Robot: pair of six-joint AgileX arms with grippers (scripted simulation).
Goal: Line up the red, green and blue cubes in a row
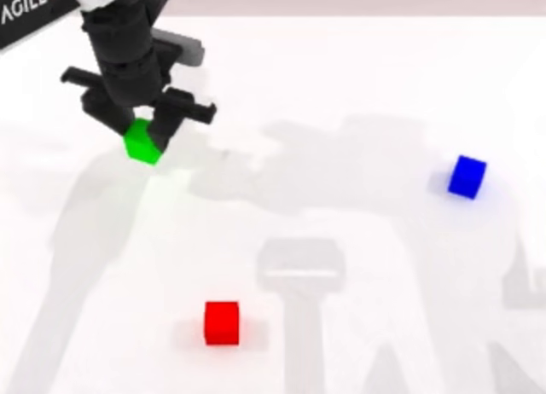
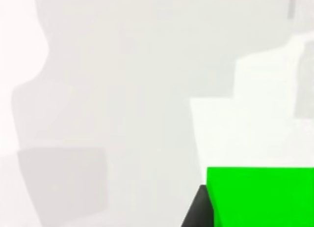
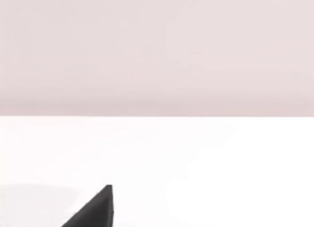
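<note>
Top view shows left gripper [image 1: 145, 125] pinching the green cube [image 1: 142, 144] near the tabletop's far-left corner; small, rigid, probably light, best gripped across flat opposite faces.

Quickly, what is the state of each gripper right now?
Left gripper: shut on the green cube, at the table's far left.
Right gripper: out of the top view; state cannot be told.

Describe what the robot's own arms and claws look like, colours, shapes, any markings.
Only the left arm shows in the top view: a matte black, chunky, segmented body with a pale grey block beside its wrist. Its left claw is black too, with flat bars sticking out sideways and two blunt fingers. No cables are visible on it, but "AGILE" is marked on its upper link. Of the right claw, the right wrist view shows just one black wedge-shaped tip.
</note>
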